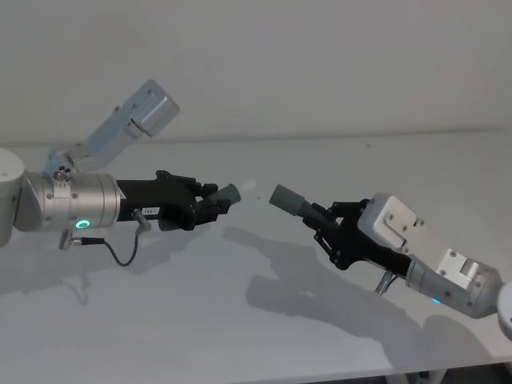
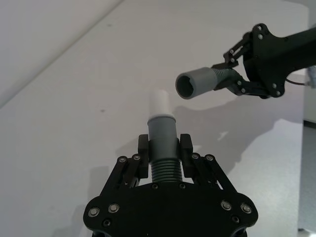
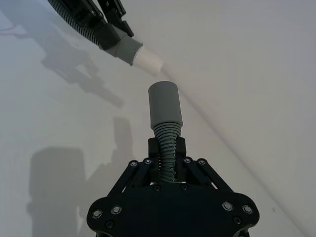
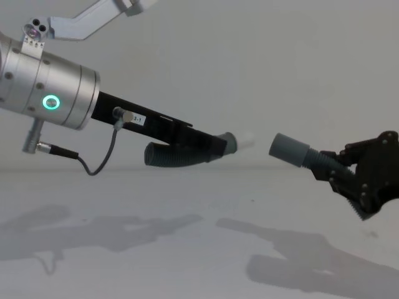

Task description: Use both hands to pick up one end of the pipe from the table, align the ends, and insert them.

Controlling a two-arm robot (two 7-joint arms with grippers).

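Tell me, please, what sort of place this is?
Probably a robotics test bench: a matte white table, a plain wall, the left gripper holding a white-tipped hose, the right gripper a socket-ended hose.

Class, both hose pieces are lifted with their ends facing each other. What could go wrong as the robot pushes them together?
1. The white tip and the socket are apart and not on one line; pushing now could jam the tip on the socket's rim.
2. The right gripper clamps the ribbed hose behind the cuff; it may bend or slide under the push.
3. Both pieces hang above the table; a slip drops one.
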